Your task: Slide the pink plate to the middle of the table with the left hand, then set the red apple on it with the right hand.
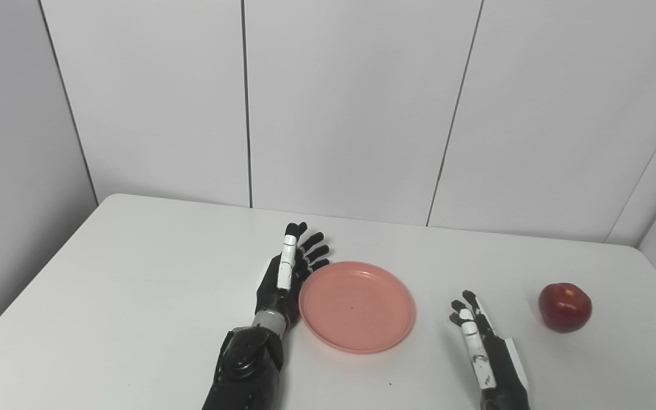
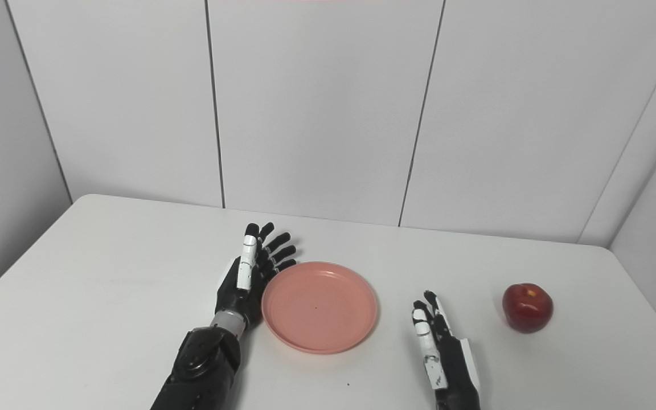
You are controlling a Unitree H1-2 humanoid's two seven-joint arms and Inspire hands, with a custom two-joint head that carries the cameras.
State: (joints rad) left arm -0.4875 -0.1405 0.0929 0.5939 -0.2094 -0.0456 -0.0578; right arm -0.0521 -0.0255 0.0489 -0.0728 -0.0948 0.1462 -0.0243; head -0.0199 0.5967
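— Black and white, hard-shelled: that's the right hand (image 1: 484, 347), nearest of all, low and to the right of the pink plate (image 1: 356, 306). Its fingers are stretched out and spread, holding nothing.

— And against the plate?

— Apart from it, with bare white table (image 1: 134, 285) between. The left hand (image 1: 285, 276) is the one at the plate: it stands edge-on along the plate's left rim, palm facing the dish, fingers (image 1: 312, 250) extended and fanned past the rim's far-left curve. Nothing is clasped in it. Whether palm and rim truly touch, I cannot tell; they are at least just beside each other.

— What's the plate like?

— Round, shallow, smooth plastic by its look, salmon pink, with a raised lip and a flat well. It is empty but for a tiny dark speck near its centre.

— The apple?

— The red apple (image 1: 565, 307) sits well to the right of the plate, beyond the right hand, on the table. It is glossy and dark red, with a yellowish patch around the stem dimple.

— Do the two views differ?

— Barely. The right eye view shifts everything leftward and shows more table to the right of the apple; the left eye view shows more table left of the plate.

— Farther back?

— Behind the plate, the matte table ends in rounded corners against pale wall panels (image 1: 351, 102) with thin dark seams.
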